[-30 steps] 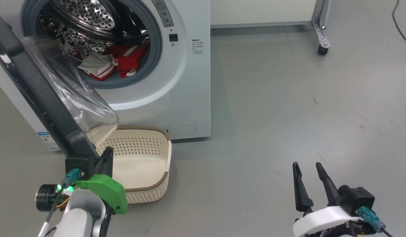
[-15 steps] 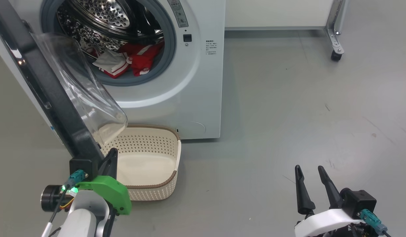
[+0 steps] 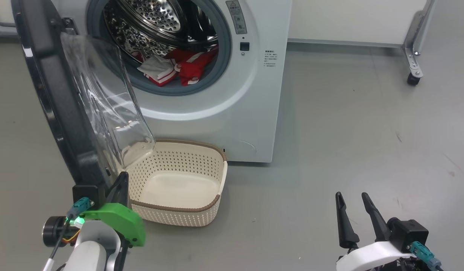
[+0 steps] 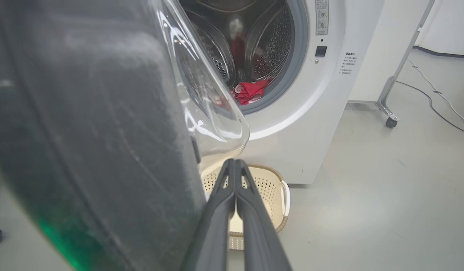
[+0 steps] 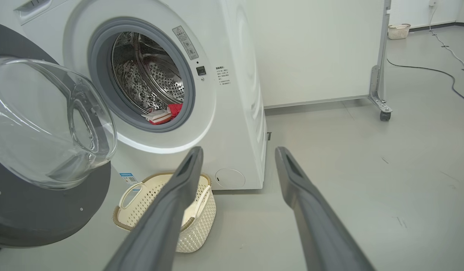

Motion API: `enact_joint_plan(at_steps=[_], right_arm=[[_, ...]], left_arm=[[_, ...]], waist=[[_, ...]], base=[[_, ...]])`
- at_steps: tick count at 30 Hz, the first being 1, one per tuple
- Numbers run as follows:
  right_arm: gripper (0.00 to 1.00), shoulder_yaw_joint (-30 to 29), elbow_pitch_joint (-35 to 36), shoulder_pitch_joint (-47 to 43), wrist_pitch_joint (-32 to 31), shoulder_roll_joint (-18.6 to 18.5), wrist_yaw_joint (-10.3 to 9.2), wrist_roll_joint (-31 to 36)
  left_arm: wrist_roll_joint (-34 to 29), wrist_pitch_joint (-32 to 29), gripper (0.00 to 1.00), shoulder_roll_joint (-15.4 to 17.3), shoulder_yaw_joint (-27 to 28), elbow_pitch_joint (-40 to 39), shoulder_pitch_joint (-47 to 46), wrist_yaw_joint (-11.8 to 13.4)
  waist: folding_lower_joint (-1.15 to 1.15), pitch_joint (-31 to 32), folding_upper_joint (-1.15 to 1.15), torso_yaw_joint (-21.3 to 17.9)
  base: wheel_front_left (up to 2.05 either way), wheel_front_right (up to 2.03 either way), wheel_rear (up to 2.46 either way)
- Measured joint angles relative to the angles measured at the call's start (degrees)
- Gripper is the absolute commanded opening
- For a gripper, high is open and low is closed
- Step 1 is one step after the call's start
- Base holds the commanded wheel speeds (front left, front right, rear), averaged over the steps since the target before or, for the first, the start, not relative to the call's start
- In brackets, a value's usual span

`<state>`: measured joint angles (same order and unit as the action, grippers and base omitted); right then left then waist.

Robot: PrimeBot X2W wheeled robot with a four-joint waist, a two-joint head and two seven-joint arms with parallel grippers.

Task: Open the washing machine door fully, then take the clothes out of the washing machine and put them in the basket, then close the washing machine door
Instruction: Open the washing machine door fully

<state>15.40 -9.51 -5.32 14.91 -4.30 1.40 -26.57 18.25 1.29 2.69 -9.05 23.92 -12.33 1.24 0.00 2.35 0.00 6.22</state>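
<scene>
your left claw [image 4: 234, 167] is clenched, its two long dark fingers pressed flat together, and it sits low just beside the bottom edge of the large round washing machine door [image 3: 55, 98], the one with a wide glossy black rim and a bulging clear glass bowl [image 3: 104, 101]; you cannot tell whether it touches the rim. the door stands swung out to the left of the big white front-loading washing machine [image 3: 250, 113], and in the head view the bowl's lower corner overlaps the back left corner of the small cream perforated plastic basket [image 3: 179, 218] with the brown woven-look rim. that basket sits on the grey floor [image 3: 348, 131] right in front of the machine, below the opening, its pale bottom showing. the red clothes [image 3: 187, 67] with white stripes lie in a heap at the front lip of the steel perforated drum [image 3: 156, 19], resting against the lower part of the grey rubber gasket [image 3: 223, 49]. your right claw [image 3: 351, 197] is released, its fingers spread apart, hovering above the floor well apart to the right of basket and machine.
</scene>
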Motion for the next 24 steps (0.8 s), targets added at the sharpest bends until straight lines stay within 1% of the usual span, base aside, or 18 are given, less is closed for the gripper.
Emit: enact_joint_plan(at_steps=[13,24], right_arm=[[1.00,0.45,-0.22,-1.04,0.00,0.44,0.32,0.53],[1.00,1.49,-0.41,-1.04,0.00,0.63,0.55,1.05]], left_arm=[[1.25,1.46,0.00,0.86,3.02,0.52,0.03,0.56],[3.03,2.86,0.00,3.32,7.80,0.21,0.04,1.83]], waist=[[0.00,0.16,0.00,4.56],[0.00,-1.67,0.00,5.85]], base=[[0.00,0.00,0.00],[0.00,0.00,0.00]])
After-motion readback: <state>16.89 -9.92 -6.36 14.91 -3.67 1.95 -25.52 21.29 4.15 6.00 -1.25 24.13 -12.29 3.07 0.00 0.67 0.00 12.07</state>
